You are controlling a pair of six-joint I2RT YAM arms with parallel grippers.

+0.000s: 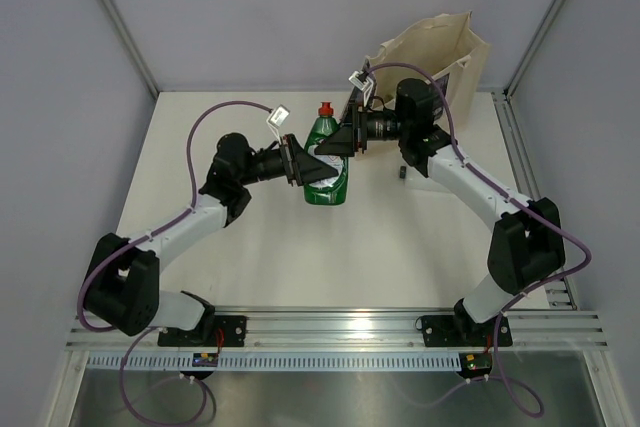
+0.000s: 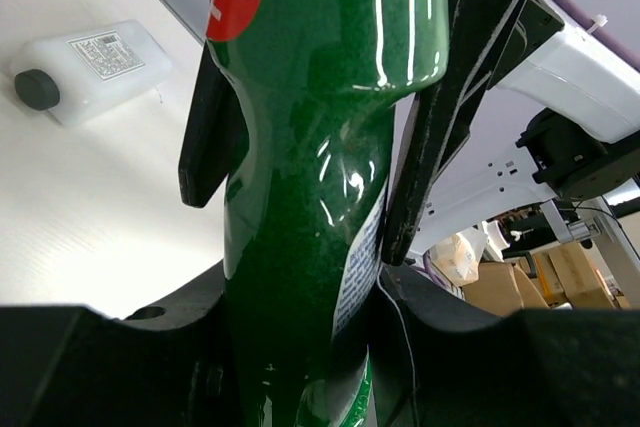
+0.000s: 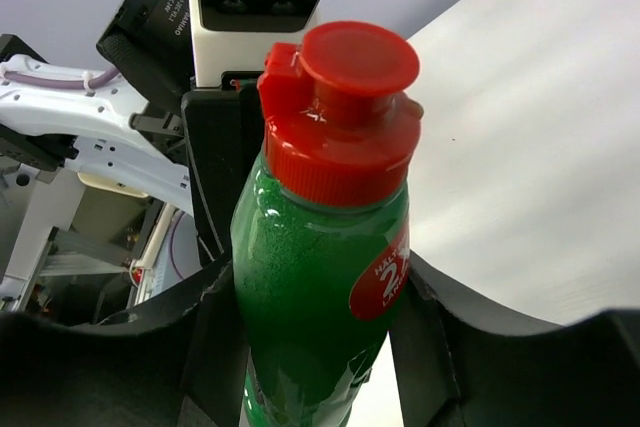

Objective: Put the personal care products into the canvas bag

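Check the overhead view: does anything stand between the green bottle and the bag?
Only the right arm itself: its wrist lies between the bottle and the bag. Nothing else visible stands in the way.

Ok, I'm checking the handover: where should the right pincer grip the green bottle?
Grip the green bottle on its narrow part under the red cap, coming from the right side, opposite the left pincer, which clamps the wider lower body.

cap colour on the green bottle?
Red cap, on the green bottle. Shows best in the right wrist view.
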